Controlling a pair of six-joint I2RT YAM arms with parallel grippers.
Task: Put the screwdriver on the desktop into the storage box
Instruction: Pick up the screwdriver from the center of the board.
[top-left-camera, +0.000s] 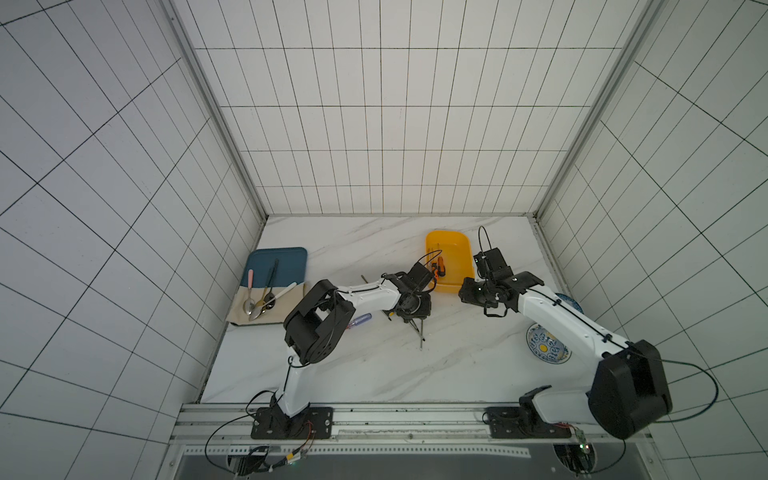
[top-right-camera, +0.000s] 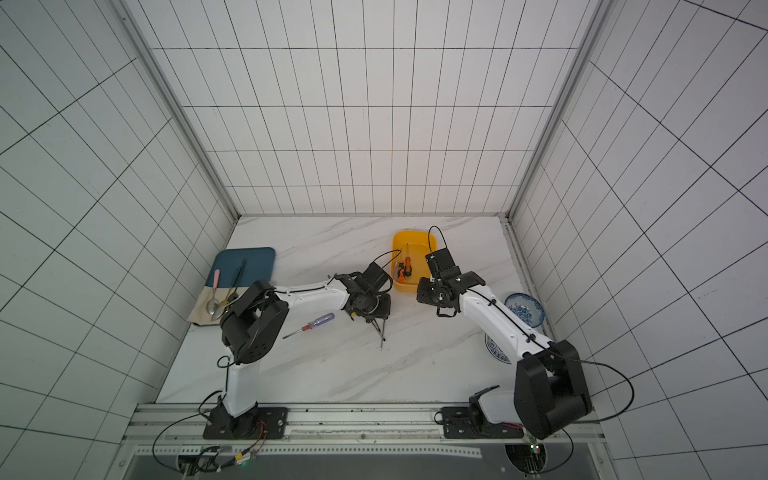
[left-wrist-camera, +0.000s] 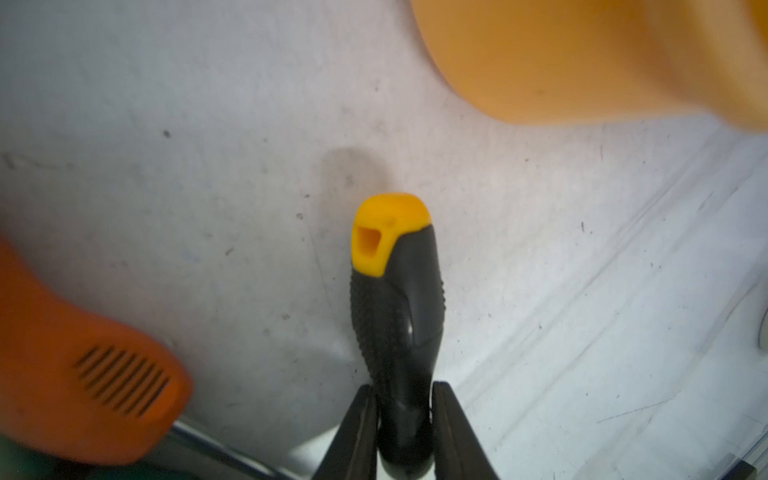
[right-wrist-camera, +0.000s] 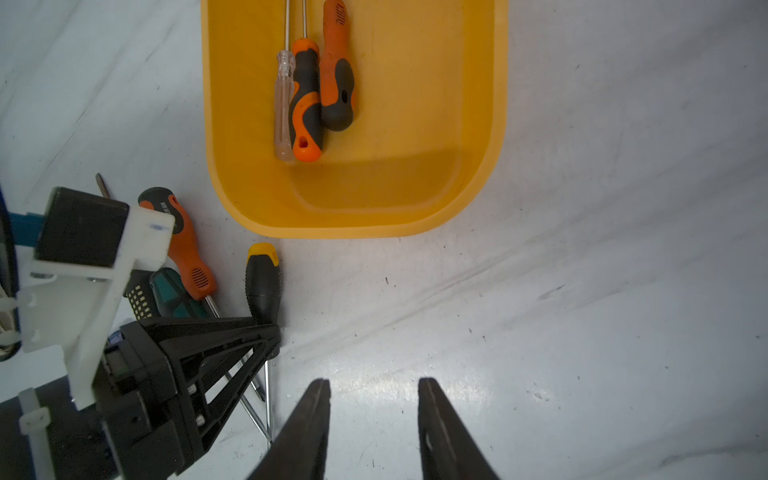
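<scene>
Pinching the narrow neck of the black screwdriver (left-wrist-camera: 395, 316), the left end effector (left-wrist-camera: 403, 388) has a finger against each side of the handle. Whether the tool is clear of the counter (right-wrist-camera: 582, 291) I cannot tell. Its yellow cap points at the box (right-wrist-camera: 353, 226) and stops just short of the near wall. The right end effector (right-wrist-camera: 374, 384) hangs open and empty over bare counter just beside it.

Risks, as I judge them:
- The hold sits far down the handle, so the thick end could droop or swivel on the lift.
- An orange screwdriver (right-wrist-camera: 187, 253) and a green screwdriver (right-wrist-camera: 174, 291) lie just beside it, their shafts crossing under the left end effector, so a lift may drag them along.
- Carried low, the cap would strike the box wall.

The left wrist view shows the finger contact, which the right wrist view hides behind the end effector's frame. Only the right wrist view shows clearly the three screwdrivers (right-wrist-camera: 307, 99) already in the box. A blue screwdriver (top-right-camera: 318, 321) lies in the open beside the left arm in a top view. Neither wrist view shows it.
</scene>
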